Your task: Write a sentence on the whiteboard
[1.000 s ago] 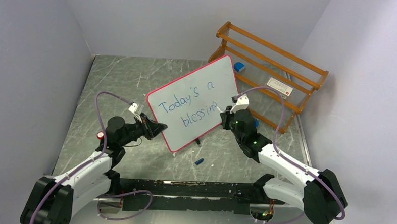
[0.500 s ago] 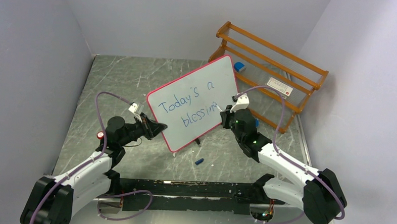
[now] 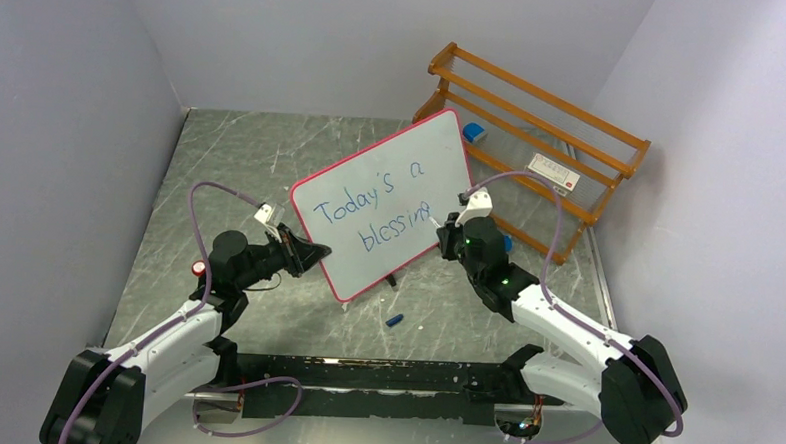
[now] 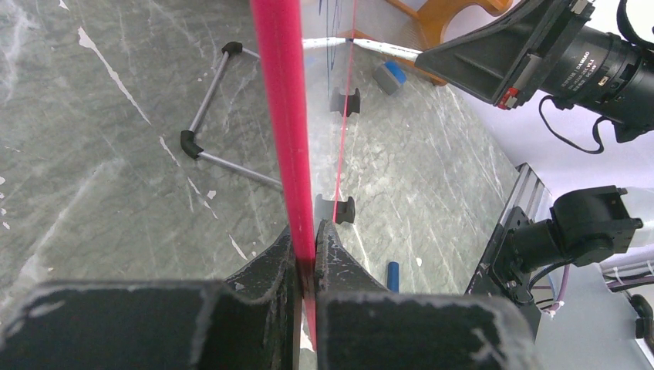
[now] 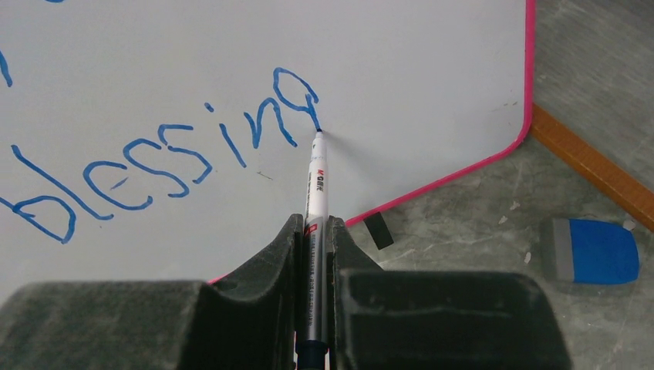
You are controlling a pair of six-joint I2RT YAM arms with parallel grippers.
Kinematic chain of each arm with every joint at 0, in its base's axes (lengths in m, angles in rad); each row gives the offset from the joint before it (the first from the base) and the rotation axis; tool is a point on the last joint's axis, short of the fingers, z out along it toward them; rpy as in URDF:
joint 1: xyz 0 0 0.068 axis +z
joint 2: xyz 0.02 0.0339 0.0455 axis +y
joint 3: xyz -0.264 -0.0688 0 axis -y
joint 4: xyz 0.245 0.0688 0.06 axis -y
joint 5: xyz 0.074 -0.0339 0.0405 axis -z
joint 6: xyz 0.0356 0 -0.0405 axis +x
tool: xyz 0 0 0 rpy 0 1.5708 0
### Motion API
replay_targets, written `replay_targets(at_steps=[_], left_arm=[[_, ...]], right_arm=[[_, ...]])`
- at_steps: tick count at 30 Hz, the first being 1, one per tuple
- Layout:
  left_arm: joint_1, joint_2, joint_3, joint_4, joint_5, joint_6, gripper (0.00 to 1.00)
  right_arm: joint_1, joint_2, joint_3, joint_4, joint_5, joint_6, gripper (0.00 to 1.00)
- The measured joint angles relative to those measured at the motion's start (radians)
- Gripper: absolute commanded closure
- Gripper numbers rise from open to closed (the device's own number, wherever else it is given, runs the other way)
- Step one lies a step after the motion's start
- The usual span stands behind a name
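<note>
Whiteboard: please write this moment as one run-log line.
left gripper: clamps whiteboard rim | right gripper: holds marker | tip: at last g of sentence

Smooth glossy whiteboard [image 3: 442,154], varnished wooden rack [image 3: 535,93], marbled grey table [image 3: 252,156], perhaps polished stone.

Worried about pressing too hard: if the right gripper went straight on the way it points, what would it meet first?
The whiteboard: the marker held in the right gripper touches it at the last g of the sentence.

Pale walls [image 3: 377,41], marbled tabletop [image 3: 272,157], wooden rack [image 3: 545,97].
</note>
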Motion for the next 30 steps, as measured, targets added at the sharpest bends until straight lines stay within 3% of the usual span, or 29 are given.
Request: replay_targets(at_steps=[30], left_arm=[[0.000,0.002,0.000,0.000,-0.003,-0.006,0.95]], right_arm=[[-0.002,-0.071,0.000,-0.082,-0.082,0.014,1.00]])
